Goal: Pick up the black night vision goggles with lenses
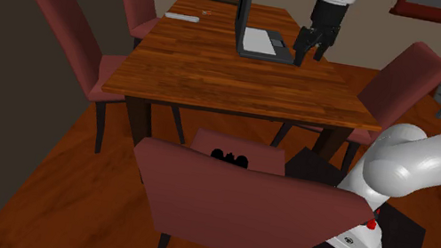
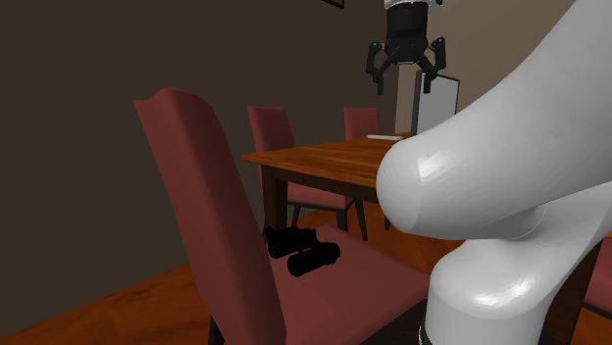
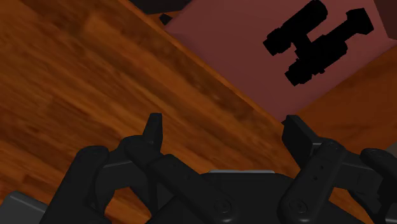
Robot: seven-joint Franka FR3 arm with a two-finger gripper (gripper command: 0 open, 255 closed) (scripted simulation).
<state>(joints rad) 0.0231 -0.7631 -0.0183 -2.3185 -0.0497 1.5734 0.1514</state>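
In mid-room, surface (image 1: pixel 218 64): wood-grained, chairs round it, the stand at its near end in the shoulder view.
Near chair (image 1: pixel 225 200): dark red, tucked to the surface's near edge, its back away from the surface; the seat lies lower than the surface top.
Arm (image 1: pixel 420 162): white, rising from the stand and arching high over the surface towards its far end.
Laptop (image 1: pixel 258 39): open on the far part of the surface, just to the shoulder view's left of the hand.
Hand (image 1: pixel 311 44): all black, pointing down, well above the surface; its two fingers are spread wide with nothing between them (image 3: pixel 224 127).
Goggles (image 1: pixel 230 158): black, twin tubes joined by a bridge, lying flat on the near chair's seat close to the surface's edge, untouched.
Way to go: from the hand, the goggles (image 2: pixel 299 250) lie back towards the stand and well down, past the surface's near edge and below its top.
Long axis: in the wrist view the tubes (image 3: pixel 318 43) run slantwise to the line between the fingers, so a wrist turn looks needed to close across them.
Risk: the slot between chair back and surface edge looks tight for the descent.
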